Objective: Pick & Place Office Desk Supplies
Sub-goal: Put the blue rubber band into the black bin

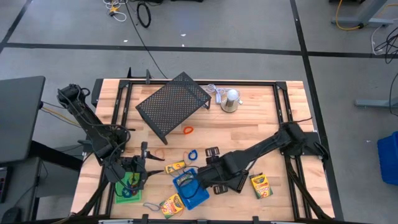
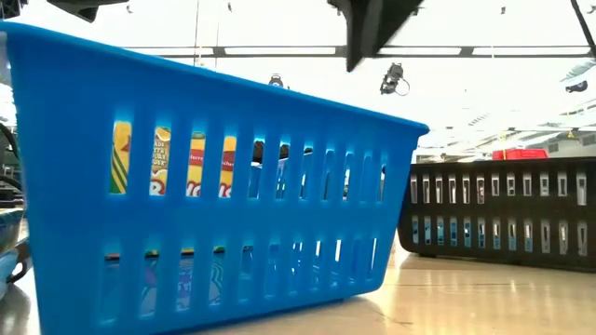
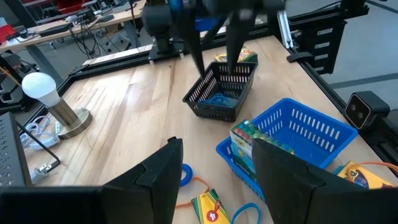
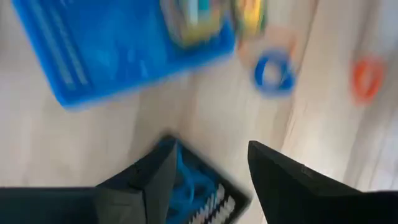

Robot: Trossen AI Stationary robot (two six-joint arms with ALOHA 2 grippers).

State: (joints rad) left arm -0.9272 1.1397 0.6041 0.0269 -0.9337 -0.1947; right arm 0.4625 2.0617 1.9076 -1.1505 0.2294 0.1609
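My right gripper (image 4: 208, 168) hangs open above the small black mesh tray (image 3: 221, 94), and a blue elastic loop (image 4: 189, 180) lies in that tray. It also shows in the high view (image 1: 217, 174) and the left wrist view (image 3: 214, 50). Beside the mesh tray stands the blue tray (image 1: 191, 190) with a crayon box (image 3: 244, 135) in it. My left gripper (image 3: 214, 180) waits open near the green tray (image 1: 127, 186), at the table's near left. Loose crayon boxes (image 1: 176, 167) (image 1: 171, 204) (image 1: 261, 185), a blue loop (image 1: 191, 154) and an orange loop (image 1: 188, 130) lie on the wood.
The large black mesh rack (image 1: 174, 102) stands at the far middle, with a silver dome-shaped thing (image 1: 230, 99) and its white cord to its right. In the low view the blue tray's wall (image 2: 214, 186) fills the near left.
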